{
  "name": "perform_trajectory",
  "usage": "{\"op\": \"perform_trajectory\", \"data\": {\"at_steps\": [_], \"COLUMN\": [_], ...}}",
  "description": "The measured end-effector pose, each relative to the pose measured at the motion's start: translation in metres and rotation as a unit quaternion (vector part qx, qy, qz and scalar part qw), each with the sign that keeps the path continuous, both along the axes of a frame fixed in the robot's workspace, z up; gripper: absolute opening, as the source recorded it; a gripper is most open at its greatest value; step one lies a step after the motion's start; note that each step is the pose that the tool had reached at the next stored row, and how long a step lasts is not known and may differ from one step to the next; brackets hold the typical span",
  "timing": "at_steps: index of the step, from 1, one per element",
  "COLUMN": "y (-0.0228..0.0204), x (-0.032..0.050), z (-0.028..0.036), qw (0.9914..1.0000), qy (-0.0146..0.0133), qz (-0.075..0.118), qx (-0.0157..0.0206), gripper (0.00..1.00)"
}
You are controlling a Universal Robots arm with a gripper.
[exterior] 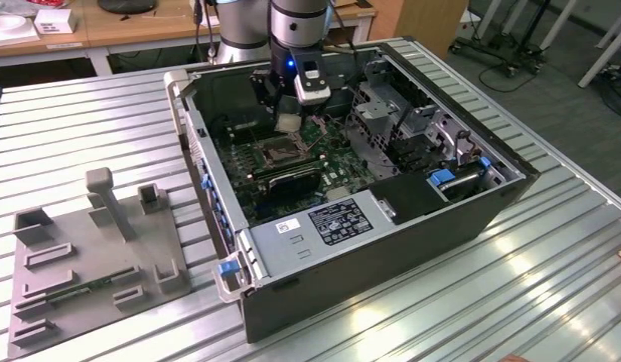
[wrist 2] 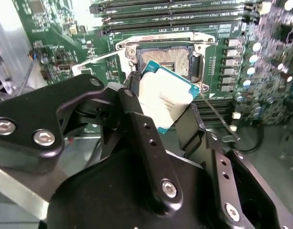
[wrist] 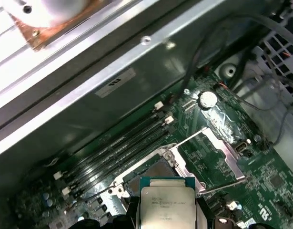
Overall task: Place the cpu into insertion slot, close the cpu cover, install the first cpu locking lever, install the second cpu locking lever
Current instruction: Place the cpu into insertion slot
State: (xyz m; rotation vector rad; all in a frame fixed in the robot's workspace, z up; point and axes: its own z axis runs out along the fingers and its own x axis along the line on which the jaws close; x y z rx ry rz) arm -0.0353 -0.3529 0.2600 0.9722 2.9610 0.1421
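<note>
Open computer case (exterior: 391, 249), motherboard (exterior: 336, 162) exposed. Step in hand, in my judgement, is the first: placing the chip. Insertion slot (wrist 2: 167, 59) lies bare. Gripper (wrist 2: 161, 110) fingers are clamped on the cpu (wrist 2: 167, 93), which is tilted and unseated near the slot. Seating calls for levelling and squaring.

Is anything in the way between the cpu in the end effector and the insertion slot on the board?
Nothing visible does. The end effector holds the cpu tilted over the insertion slot, whose dark centre lies uncovered. The cpu cover is swung open to one side of the slot.
</note>
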Motion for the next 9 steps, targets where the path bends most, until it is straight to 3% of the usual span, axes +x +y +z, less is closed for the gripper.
{"op": "perform_trajectory", "data": {"at_steps": [4, 9], "y": [0.0, 0.0], "x": [0.0, 0.0], "z": [-0.0015, -0.0031], "qw": [0.99935, 0.99666], "qy": [0.0, 0.0001], "qz": [-0.036, -0.082], "qx": [0.0, -0.0001], "gripper": [0.54, 0.54]}}
